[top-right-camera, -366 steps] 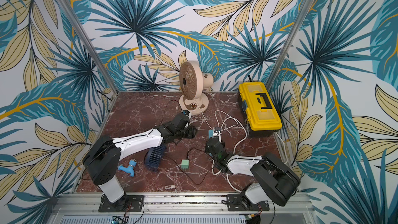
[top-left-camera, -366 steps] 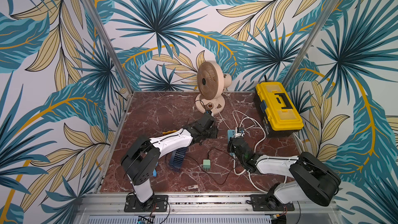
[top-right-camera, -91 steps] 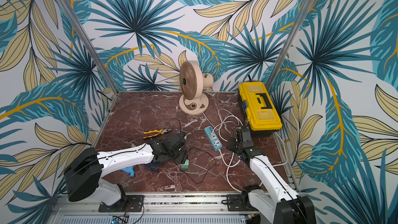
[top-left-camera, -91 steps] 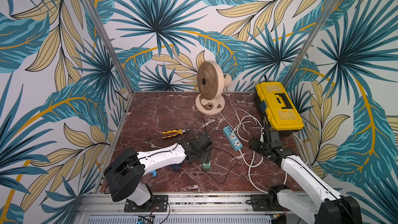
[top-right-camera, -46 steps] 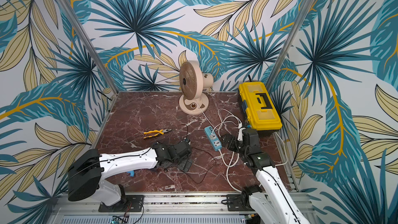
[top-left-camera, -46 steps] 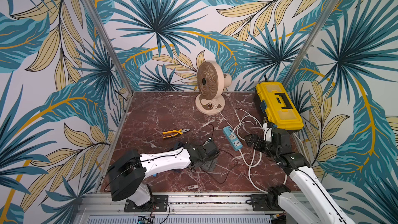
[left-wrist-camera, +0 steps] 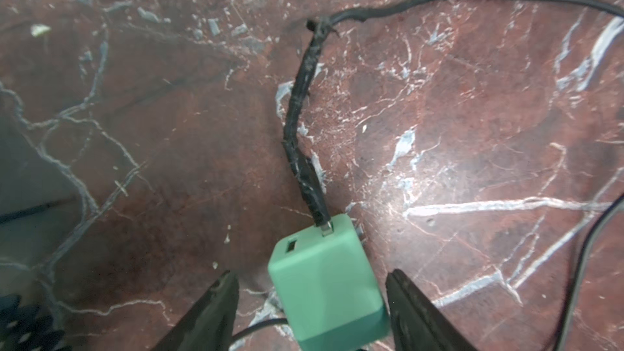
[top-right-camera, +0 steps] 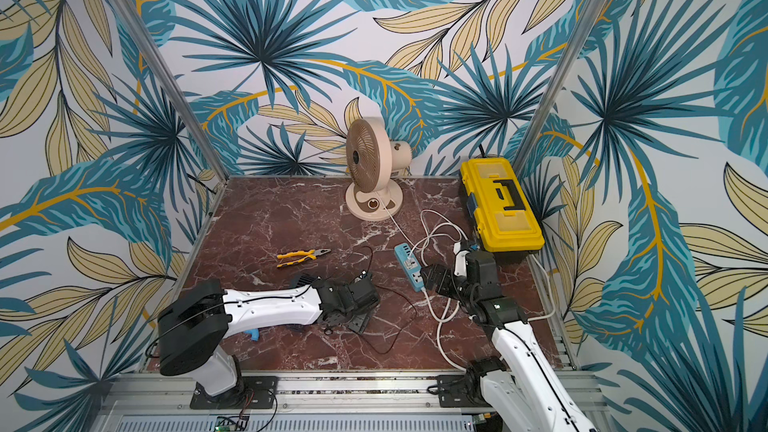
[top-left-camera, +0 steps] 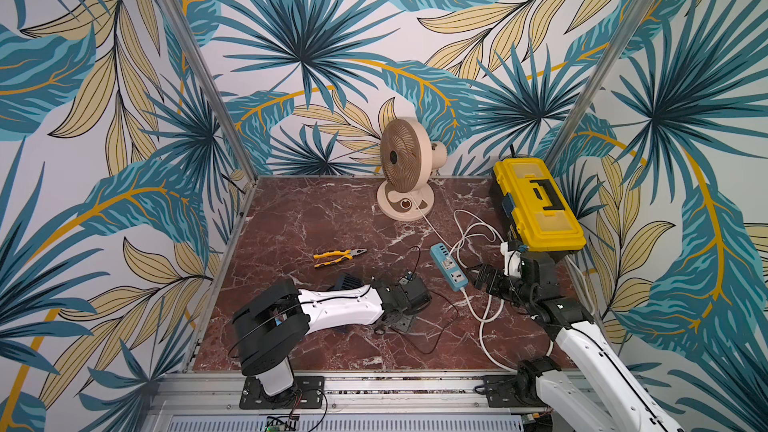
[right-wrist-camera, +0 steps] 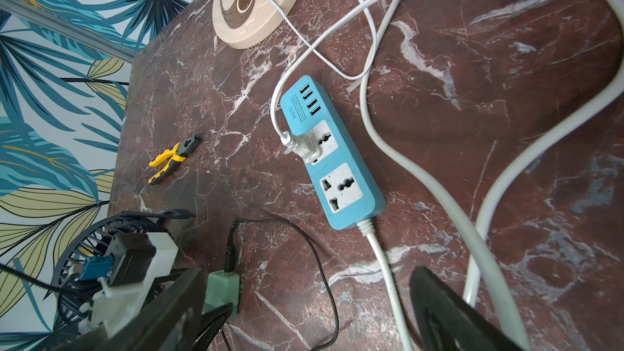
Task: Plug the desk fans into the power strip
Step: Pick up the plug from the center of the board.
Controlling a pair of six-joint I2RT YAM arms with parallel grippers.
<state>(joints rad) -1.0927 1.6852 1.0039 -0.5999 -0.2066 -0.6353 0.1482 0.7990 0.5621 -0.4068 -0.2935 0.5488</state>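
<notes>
Lying flat on the bench [top-left-camera: 316,209]: the power strip [right-wrist-camera: 337,160], light blue, socket faces up, its USB end turned toward the beige desk fan [top-left-camera: 405,172].
- White plug [right-wrist-camera: 304,145]: seated at the strip's socket face next to the USB ports.
- White cord [right-wrist-camera: 385,265]: leaves the strip's end away from the fan.
- Your right end effector [right-wrist-camera: 305,281]: spread wide and gripping nothing. It is raised and just beside the strip's cord end, and the white cord passes through the gap between its fingers.
- Your left end effector [left-wrist-camera: 311,285]: parted, one finger on each side of the green adapter cube [left-wrist-camera: 326,281]. Bench shows between finger and cube, so there is no grip. It is near the strip's cord end, across from your right one.
- Black cable [left-wrist-camera: 300,102]: plugged into the cube.
- Small dark fan [right-wrist-camera: 84,241]: beyond the cube from the strip.
- Pliers [top-left-camera: 338,255]: well apart from the strip, on the cube's side.
</notes>
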